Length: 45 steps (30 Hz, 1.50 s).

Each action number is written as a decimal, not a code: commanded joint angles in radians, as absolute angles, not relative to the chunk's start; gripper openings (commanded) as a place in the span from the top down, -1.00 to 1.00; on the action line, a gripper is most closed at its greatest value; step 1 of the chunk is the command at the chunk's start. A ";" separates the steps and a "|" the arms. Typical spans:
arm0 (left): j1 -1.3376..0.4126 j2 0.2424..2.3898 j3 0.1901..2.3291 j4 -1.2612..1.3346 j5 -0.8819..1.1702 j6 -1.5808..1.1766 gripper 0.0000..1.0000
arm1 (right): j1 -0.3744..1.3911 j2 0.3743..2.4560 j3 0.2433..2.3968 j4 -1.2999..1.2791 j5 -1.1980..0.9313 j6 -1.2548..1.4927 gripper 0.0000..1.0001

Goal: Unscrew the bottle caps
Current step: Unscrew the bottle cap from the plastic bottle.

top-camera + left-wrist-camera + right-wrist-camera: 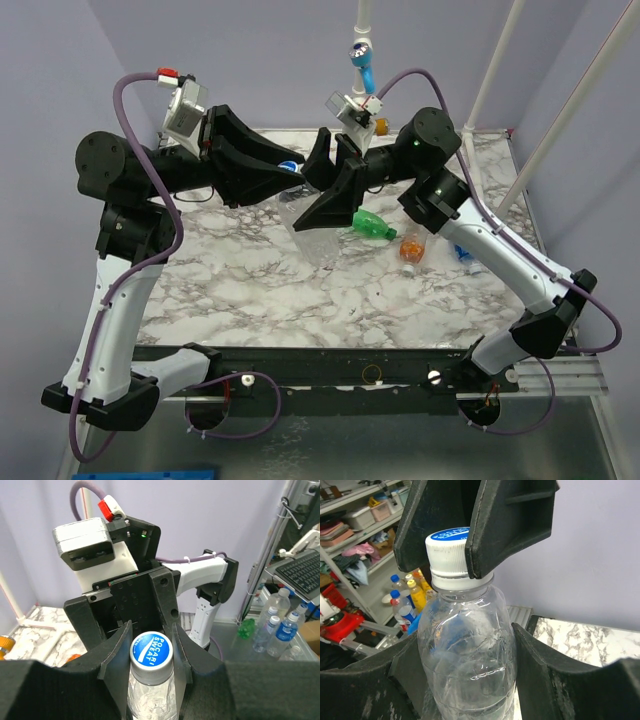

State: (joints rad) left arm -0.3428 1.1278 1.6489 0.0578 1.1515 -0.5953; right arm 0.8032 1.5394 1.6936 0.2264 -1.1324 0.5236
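Left tool (151, 651) clenched on blue-topped cap (447, 550). Right tool (470, 690) grasps clear bottle (467, 640), lifted above counter (250, 290). Risk: thin bottle crumples or spins inside right tool, so cap never breaks loose.

Top view: high above the near edge, looking down over the marble counter (250, 290). Wrist views: close, sighting along the left tool (151, 641) and right tool (467, 662) toward each other; both share the bottle (470, 615) and cap (447, 555).
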 commanded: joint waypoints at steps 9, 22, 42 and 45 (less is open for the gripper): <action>-0.364 1.092 1.664 -0.137 0.962 -0.446 1.00 | 0.776 1.552 1.798 -0.064 -0.813 0.346 0.99; -0.364 1.102 1.656 -0.286 0.584 -0.239 1.00 | 0.783 1.535 1.830 -0.223 -0.487 0.233 0.99; -0.374 1.149 1.683 -0.371 0.188 -0.201 1.00 | 1.143 1.725 1.974 -0.227 0.588 -0.202 0.99; -0.377 1.153 1.693 -0.374 0.145 -0.202 1.00 | 1.165 1.753 1.980 -0.188 0.673 -0.281 0.99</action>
State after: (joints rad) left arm -0.3676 1.1465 1.6558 -0.3504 0.2615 -0.2375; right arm 1.1309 1.7084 1.9522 -0.2420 0.4244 -0.1169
